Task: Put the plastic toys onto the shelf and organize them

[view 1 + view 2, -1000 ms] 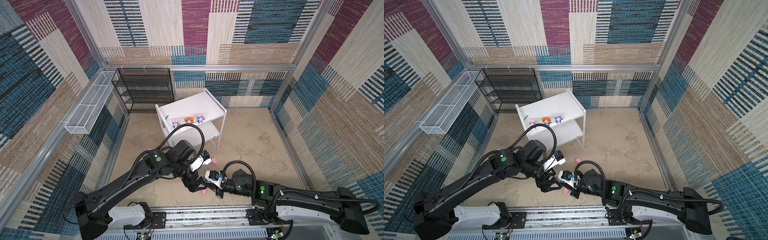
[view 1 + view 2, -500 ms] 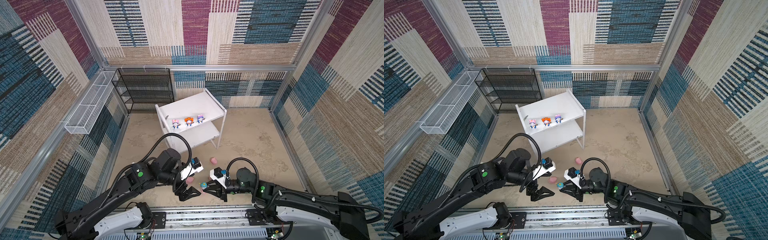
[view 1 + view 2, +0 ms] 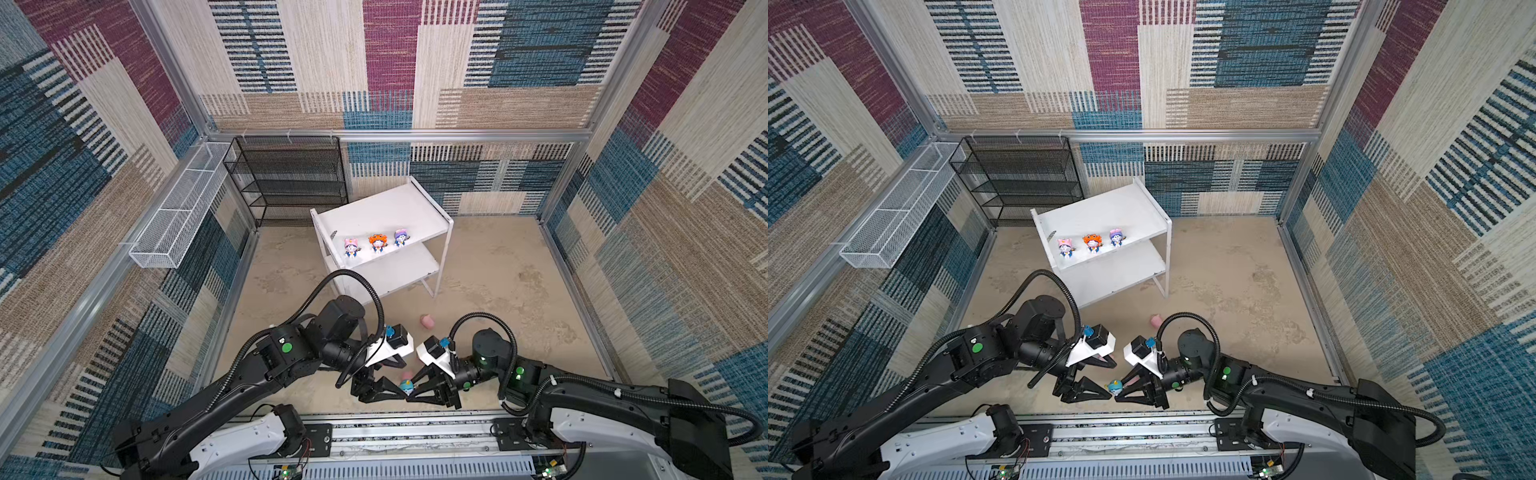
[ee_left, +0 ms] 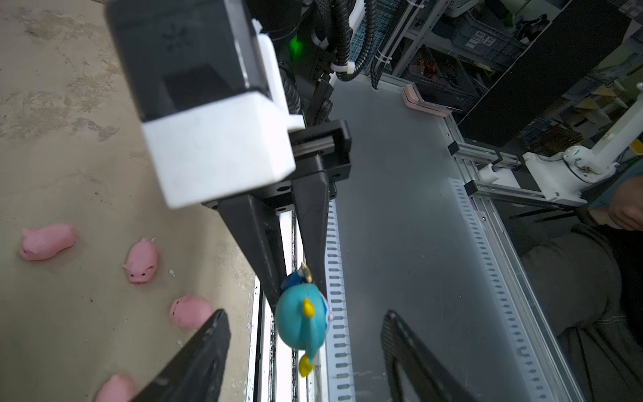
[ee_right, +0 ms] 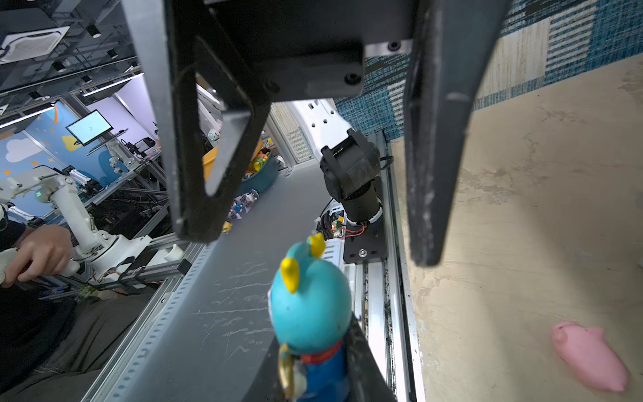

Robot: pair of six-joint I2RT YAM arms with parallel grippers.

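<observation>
A teal-hooded figurine hangs above the front rail, and my right gripper is shut on its blue body. My left gripper faces it tip to tip and is open. Its fingers stand on either side of the teal head with a gap on each side. Several pink pigs lie on the sandy floor, among them one, another and a third. The white shelf carries the pink-hooded, orange-hooded and purple-hooded figurines on its upper board.
A black wire-mesh rack stands at the back left against the wall. A long white wire basket hangs on the left wall. The metal rail with both arm bases runs along the front edge. Patterned walls enclose the floor.
Both grippers have drawn back toward the front rail. The left gripper has swung round to face the right one, and its jaws have narrowed around the figurine's head.
</observation>
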